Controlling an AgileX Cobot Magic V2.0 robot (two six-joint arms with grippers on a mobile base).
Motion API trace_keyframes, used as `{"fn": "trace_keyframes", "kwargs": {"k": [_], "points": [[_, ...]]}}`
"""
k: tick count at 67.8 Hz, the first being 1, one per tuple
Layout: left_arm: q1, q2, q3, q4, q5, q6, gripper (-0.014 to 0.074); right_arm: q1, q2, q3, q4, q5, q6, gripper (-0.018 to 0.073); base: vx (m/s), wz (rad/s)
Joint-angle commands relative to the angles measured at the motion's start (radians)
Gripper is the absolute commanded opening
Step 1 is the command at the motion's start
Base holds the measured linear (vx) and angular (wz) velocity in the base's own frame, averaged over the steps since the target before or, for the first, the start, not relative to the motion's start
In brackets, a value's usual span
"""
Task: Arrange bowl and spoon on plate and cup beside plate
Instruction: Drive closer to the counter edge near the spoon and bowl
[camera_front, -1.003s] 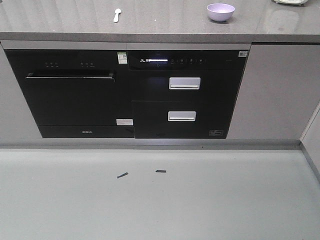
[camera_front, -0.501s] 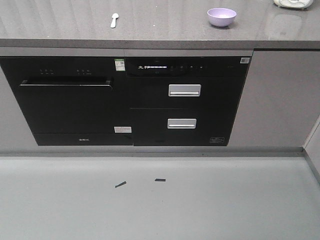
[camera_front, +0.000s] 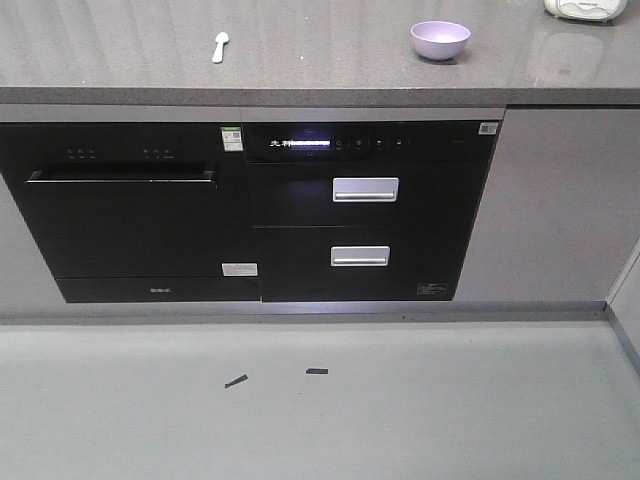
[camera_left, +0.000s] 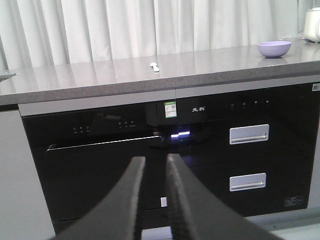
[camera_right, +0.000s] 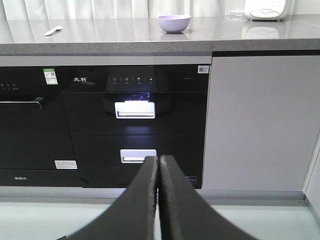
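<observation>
The lilac bowl (camera_front: 440, 40) sits upright on the grey stone surface (camera_front: 320, 70), towards its right end and above the right edge of the black drawer unit (camera_front: 370, 215). The pale spoon (camera_front: 220, 46) lies flat on the same surface well to the left of the bowl, with its oval head pointing away from the front edge; the two are well apart and nothing touches either. A white appliance (camera_front: 585, 8) stands at the far right of the surface, behind and to the right of the bowl, cut off by the frame. Below the surface, a black built-in oven-like unit (camera_front: 130, 215) with a long bar handle sits on the left. The drawer unit beside it has a lit display strip (camera_front: 300, 144) and two silver recessed handles, one above the other. A plain grey cabinet door (camera_front: 560, 200) fills the right side. Two small dark scraps (camera_front: 236, 381) lie on the grey floor (camera_front: 400, 420) in front. The left wrist view shows the left hand (camera_left: 155, 160) low in front of the black units, its two dark fingers slightly spread with a narrow gap and nothing between them; white curtains (camera_left: 125, 25) hang behind the surface. The right wrist view shows the right hand (camera_right: 158, 160) facing the drawer unit, its fingers pressed together and holding nothing.
</observation>
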Motion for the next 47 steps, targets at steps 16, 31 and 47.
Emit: {"fn": "trace_keyframes", "kwargs": {"k": [16,31,47], "points": [[-0.001,-0.015,-0.008,-0.002,-0.069,-0.006,0.0111,-0.005,-0.010,0.004,-0.003,-0.072,-0.009,-0.0003,0.06,-0.01],[-0.001,-0.015,-0.008,-0.002,-0.069,-0.006,0.0111,-0.005,-0.010,0.004,-0.003,-0.072,-0.009,-0.0003,0.07,-0.01],[-0.001,-0.015,-0.008,-0.002,-0.069,-0.006,0.0111,-0.005,-0.010,0.004,-0.003,-0.072,-0.009,-0.0003,0.10,0.01]]}}
